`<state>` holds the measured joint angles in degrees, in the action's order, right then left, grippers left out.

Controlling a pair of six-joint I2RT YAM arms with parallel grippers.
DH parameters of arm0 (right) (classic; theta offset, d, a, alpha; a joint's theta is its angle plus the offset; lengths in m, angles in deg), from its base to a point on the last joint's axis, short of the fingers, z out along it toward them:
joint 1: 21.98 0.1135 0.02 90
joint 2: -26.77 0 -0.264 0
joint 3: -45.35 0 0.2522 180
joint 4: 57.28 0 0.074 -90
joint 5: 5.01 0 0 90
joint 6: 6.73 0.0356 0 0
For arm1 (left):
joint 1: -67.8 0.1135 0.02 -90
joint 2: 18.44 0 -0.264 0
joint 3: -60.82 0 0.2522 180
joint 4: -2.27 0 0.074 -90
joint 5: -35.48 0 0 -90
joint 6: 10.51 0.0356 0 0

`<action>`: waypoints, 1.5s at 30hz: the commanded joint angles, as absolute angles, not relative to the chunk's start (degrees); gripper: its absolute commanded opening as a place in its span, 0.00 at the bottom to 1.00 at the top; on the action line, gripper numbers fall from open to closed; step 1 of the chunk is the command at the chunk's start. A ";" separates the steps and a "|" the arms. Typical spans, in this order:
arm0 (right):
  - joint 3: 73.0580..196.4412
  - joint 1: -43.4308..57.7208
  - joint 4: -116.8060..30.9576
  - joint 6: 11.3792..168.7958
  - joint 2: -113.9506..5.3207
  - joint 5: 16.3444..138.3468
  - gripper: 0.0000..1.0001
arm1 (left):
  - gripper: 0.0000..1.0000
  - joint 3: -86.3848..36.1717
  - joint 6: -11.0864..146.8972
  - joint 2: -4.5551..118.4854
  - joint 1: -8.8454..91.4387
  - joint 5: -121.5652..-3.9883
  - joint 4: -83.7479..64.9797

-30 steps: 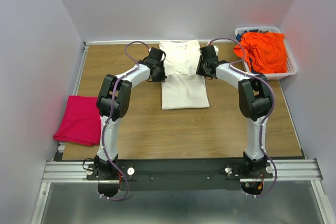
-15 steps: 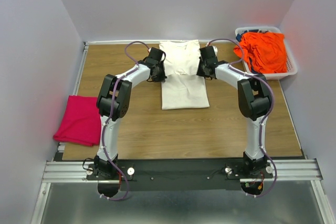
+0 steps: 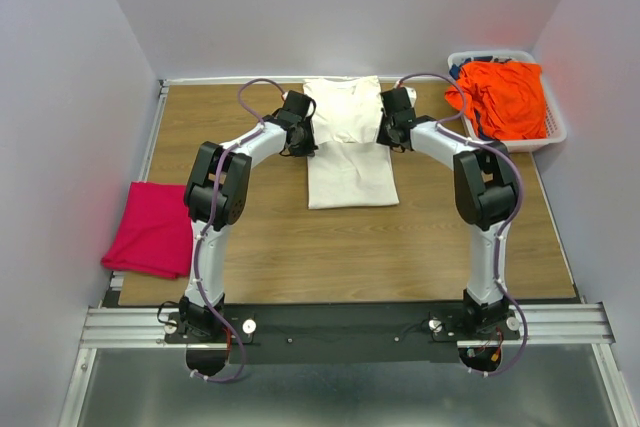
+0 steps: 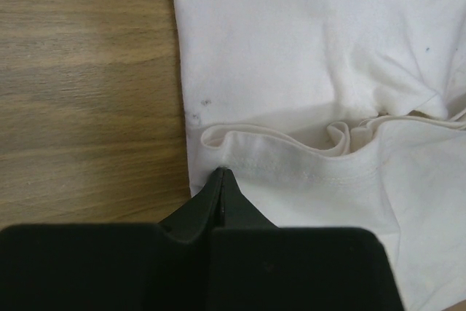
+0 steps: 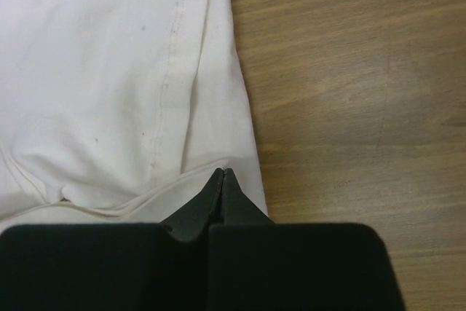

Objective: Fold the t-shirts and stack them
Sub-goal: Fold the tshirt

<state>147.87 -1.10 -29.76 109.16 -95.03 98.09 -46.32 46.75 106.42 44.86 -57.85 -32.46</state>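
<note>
The cream-white t-shirt (image 3: 345,152) lies partly folded at the far middle of the table. My left gripper (image 3: 306,141) is at its left edge, jaws shut with the tips pinching a bunched hem (image 4: 291,169) of the shirt (image 4: 291,56). At the shirt's right edge, my right gripper (image 3: 386,137) is likewise shut, its tips (image 5: 222,172) closed on a folded edge of the cloth (image 5: 109,71). The magenta-pink t-shirt (image 3: 155,227) lies folded at the table's left edge. An orange t-shirt (image 3: 505,97) sits crumpled in the basket.
The white lattice basket (image 3: 556,133) stands at the far right corner, with a dark bit of cloth showing behind the orange shirt. Pale walls close in the table on three sides. Bare wood (image 3: 350,247) lies between the white shirt and the arm bases.
The right gripper's jaws have closed on the shirt's right edge after nudging slightly inward. The left arm and the shirts have not moved.
</note>
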 commanded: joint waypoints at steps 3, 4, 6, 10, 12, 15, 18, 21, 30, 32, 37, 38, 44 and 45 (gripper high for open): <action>147.18 -1.68 -28.84 109.20 -91.71 100.64 0.00 | 0.00 -47.77 47.84 108.21 45.12 -55.66 -34.08; 147.18 -1.68 -28.84 109.20 -91.62 100.02 0.01 | 0.00 -47.77 47.84 108.12 45.12 -55.57 -34.08; 147.36 -1.68 -28.84 108.76 -91.89 97.65 0.10 | 0.00 -47.86 47.84 108.12 45.12 -55.66 -34.08; 147.09 -1.59 -28.84 108.06 -92.50 96.68 0.35 | 0.00 -47.95 47.93 108.12 45.12 -55.75 -34.08; 147.27 -1.68 -28.84 107.71 -93.29 96.24 0.37 | 0.00 -47.95 47.93 108.12 45.21 -55.75 -34.08; 147.71 -1.68 -28.84 107.62 -93.91 95.62 0.40 | 0.00 -48.12 47.85 108.30 45.21 -55.83 -34.08; 148.67 -1.59 -28.84 107.53 -95.48 95.18 0.40 | 0.00 -48.04 47.93 108.47 45.21 -55.83 -33.99; 149.20 -1.59 -28.84 107.53 -96.37 94.75 0.40 | 0.00 -48.04 47.93 108.65 45.21 -55.83 -34.08; 149.47 -1.59 -28.84 108.15 -97.52 95.00 0.36 | 0.00 -48.12 48.02 108.82 45.30 -55.83 -34.08; 149.38 -1.59 -28.84 108.15 -97.34 95.27 0.31 | 0.00 -48.12 47.93 109.00 45.30 -55.83 -33.99; 148.41 -1.68 -28.84 108.58 -95.93 96.15 0.08 | 0.00 -48.04 47.93 109.09 45.30 -55.75 -34.08; 148.33 -1.51 -28.84 108.59 -95.76 96.15 0.06 | 0.00 -48.04 47.93 109.09 45.38 -55.66 -34.08; 147.36 -1.68 -28.75 108.76 -93.65 98.69 0.00 | 0.00 -48.04 47.93 109.26 45.38 -55.48 -34.25; 147.27 -1.68 -28.75 108.94 -93.12 99.22 0.01 | 0.00 -47.95 47.93 109.35 45.38 -55.40 -34.25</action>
<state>148.08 -1.38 -29.72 108.59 -96.45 95.99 -47.22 46.97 107.14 44.92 -57.52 -33.03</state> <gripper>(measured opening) 0.011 0.004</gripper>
